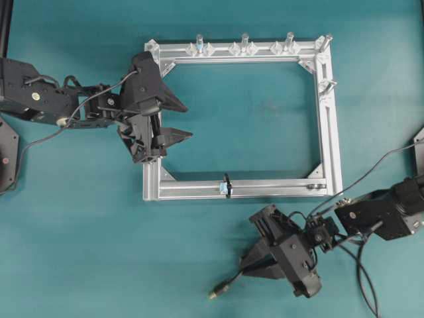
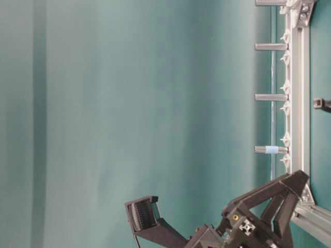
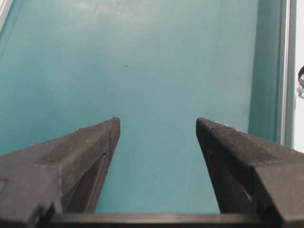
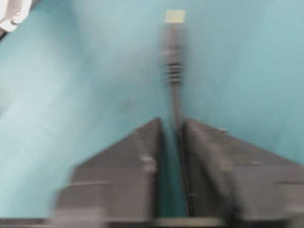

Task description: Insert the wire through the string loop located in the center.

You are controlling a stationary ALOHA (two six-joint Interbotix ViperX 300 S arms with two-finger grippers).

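Wire, thin black flexible cable with a small plug and brass-coloured tip [image 1: 225, 286], lay on the teal bench [image 1: 79, 252] at roughly 6 o'clock of the overhead view, below the silver aluminium rectangular frame [image 1: 329, 132]. Right end effector [image 1: 255, 268] was clamped on the wire just behind the plug; in the blurred wrist view the cable ran between its near-closed fingers [image 4: 128, 161] and the plug stuck out ahead toward 12 o'clock. Tip pointed to about 8 o'clock in the overhead view, away from the frame.

Tiny black string loop [image 1: 226, 187] sat wrapped on the frame's bottom bar beside a small pale-blue fitting [image 1: 220, 189], at about 12 o'clock from the plug and well apart from it.

Progress, judged: grasp done, threading not started. Left to do: lift, turn the plug toward the loop, line up, push through.

Left end effector [image 1: 177, 119] hovered over the frame's left side at 9 o'clock, fingers wide apart, holding nothing.

Room: open bench between plug and bottom bar, nothing in the way. Frame interior bare. Upright silver pegs [image 1: 244, 42] stood along the far bar at 12 o'clock, well clear of the loop. Bottom bar's edge is the tight spot near the loop.
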